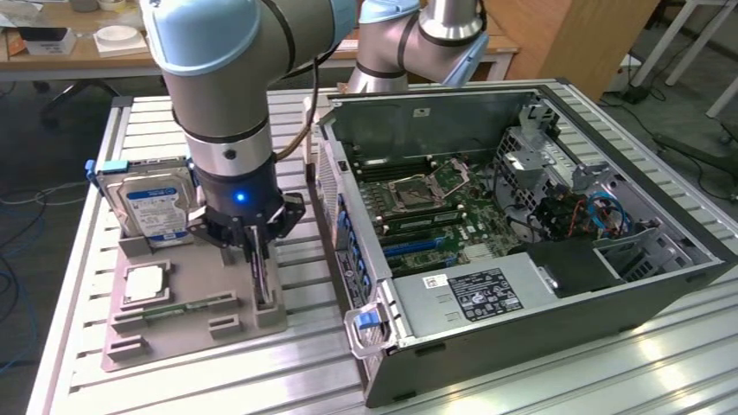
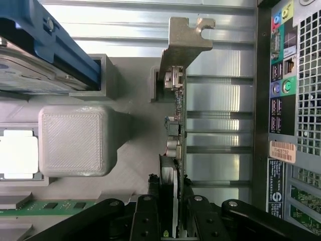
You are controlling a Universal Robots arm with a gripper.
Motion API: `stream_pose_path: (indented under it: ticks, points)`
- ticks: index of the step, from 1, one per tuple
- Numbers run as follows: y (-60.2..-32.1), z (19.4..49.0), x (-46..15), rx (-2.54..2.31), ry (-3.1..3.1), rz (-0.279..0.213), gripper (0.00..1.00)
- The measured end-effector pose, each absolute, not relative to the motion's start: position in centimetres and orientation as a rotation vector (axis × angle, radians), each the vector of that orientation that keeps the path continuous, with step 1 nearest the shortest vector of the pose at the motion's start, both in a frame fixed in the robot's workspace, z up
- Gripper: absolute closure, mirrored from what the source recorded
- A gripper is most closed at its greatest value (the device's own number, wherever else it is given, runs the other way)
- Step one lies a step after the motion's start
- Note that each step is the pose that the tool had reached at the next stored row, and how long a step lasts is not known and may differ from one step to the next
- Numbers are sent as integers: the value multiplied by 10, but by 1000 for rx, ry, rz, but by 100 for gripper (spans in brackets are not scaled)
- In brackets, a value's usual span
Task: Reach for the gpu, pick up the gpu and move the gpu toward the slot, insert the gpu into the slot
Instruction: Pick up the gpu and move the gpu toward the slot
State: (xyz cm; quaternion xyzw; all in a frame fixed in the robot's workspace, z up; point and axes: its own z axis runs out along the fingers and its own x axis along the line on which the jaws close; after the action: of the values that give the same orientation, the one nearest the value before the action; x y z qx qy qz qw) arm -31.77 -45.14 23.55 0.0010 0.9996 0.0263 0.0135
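Note:
The gpu [image 1: 264, 275] stands on edge in the grey holder tray [image 1: 190, 333], beside the open computer case [image 1: 519, 216]. In the wrist view the gpu [image 2: 178, 118] appears edge-on as a thin green card, with its silver end bracket [image 2: 185, 40] at the far end. My gripper [image 1: 256, 251] has come straight down over the card. Its black fingers sit against both faces of the card's near end, so the gripper [image 2: 175, 221] is shut on it. The card still rests in the tray. The blue slot [image 1: 421, 246] lies on the motherboard inside the case.
On the same tray are a blue-labelled hard drive [image 1: 155, 207], a square silver processor chip [image 1: 144, 281] and a green memory stick [image 1: 185, 307]. The case's rear port panel [image 2: 281, 100] stands close beside the card. My arm's base [image 1: 403, 43] stands behind the case.

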Motion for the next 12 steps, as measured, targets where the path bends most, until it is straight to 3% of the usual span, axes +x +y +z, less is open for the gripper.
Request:
stream_pose_path:
  ticks: [12]
  points:
    - [-451,247,-318,3,3113,83,73]
